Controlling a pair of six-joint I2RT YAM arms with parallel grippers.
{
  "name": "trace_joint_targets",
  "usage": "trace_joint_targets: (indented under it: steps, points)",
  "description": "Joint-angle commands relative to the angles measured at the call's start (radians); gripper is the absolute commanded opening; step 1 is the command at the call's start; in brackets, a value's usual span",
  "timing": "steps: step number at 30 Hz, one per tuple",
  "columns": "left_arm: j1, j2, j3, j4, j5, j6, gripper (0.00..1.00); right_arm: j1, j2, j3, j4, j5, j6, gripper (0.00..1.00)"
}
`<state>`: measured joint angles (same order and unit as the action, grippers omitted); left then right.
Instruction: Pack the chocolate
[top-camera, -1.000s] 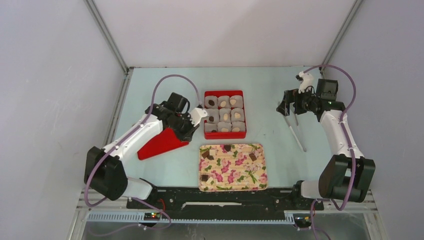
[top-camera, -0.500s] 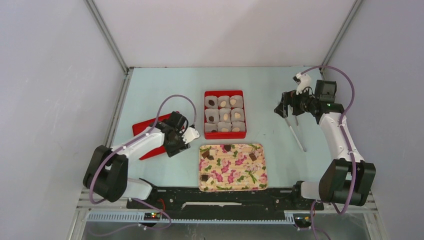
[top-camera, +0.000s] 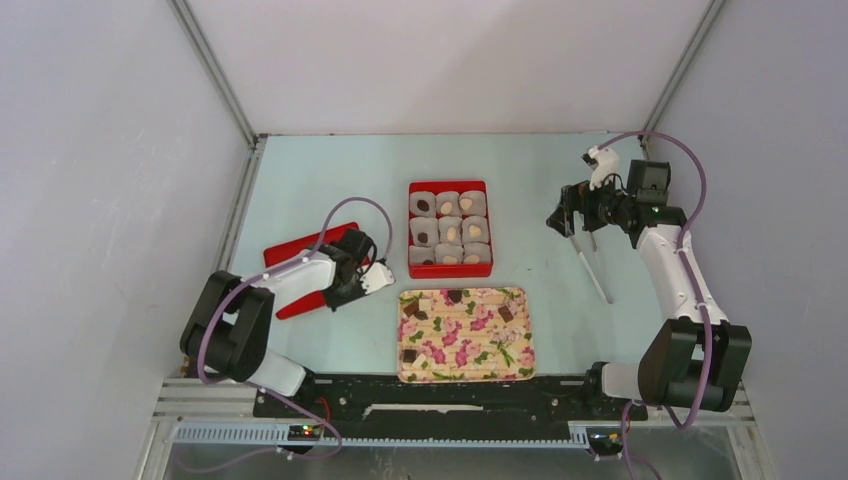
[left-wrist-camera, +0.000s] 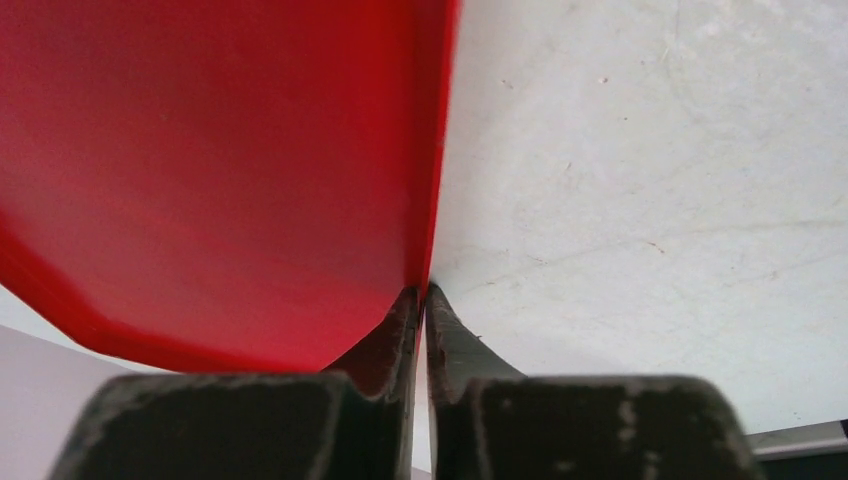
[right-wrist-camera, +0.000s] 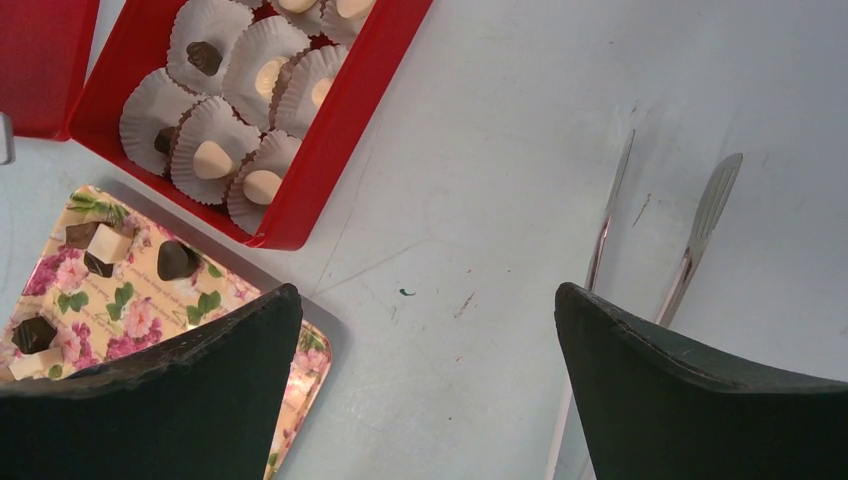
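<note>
Two left gripper (left-wrist-camera: 424, 300) fingers pinch just the red lid (left-wrist-camera: 200, 150) rim, so it may slip; right gripper (right-wrist-camera: 425, 295) gapes wide

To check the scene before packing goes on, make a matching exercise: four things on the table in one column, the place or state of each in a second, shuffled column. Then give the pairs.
1. red box
2. flowered tray
3. tongs
4. red lid

A. pinched at its edge by the left gripper
B. lying by the open right gripper
C. filled with paper cups
D. carrying a few loose chocolates

Pairs: 1-C, 2-D, 3-B, 4-A
</note>
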<state>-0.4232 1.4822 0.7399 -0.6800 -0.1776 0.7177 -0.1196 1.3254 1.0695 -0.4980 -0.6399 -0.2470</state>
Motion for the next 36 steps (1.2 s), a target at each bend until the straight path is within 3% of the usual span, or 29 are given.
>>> trace_joint_targets:
  steps: [1,9,16,25,30,33,36]
  points:
    - [0.023,0.028,0.013,-0.008,0.049,0.021,0.02,0.008,-0.004,-0.003,0.020,-0.015,-0.020,0.99]
    - [0.050,-0.097,0.096,-0.148,0.109,0.000,0.00,0.014,-0.014,-0.003,0.016,-0.020,-0.022,1.00]
    - [0.084,-0.243,0.374,-0.356,0.392,-0.108,0.00,0.028,-0.006,-0.002,0.016,-0.041,-0.025,1.00]
    - [0.098,-0.292,0.554,-0.323,0.796,-0.340,0.00,0.044,-0.008,-0.002,0.012,-0.070,-0.034,0.99]
    - [0.096,-0.271,0.572,-0.123,1.086,-0.555,0.00,0.049,0.005,-0.002,0.014,-0.102,-0.034,1.00]
    - [0.079,-0.246,0.538,0.121,1.196,-0.809,0.00,0.055,0.016,-0.002,0.020,-0.109,-0.032,1.00]
    - [0.068,-0.207,0.462,0.470,1.264,-1.115,0.00,0.054,0.020,-0.002,0.033,-0.109,-0.015,0.99]
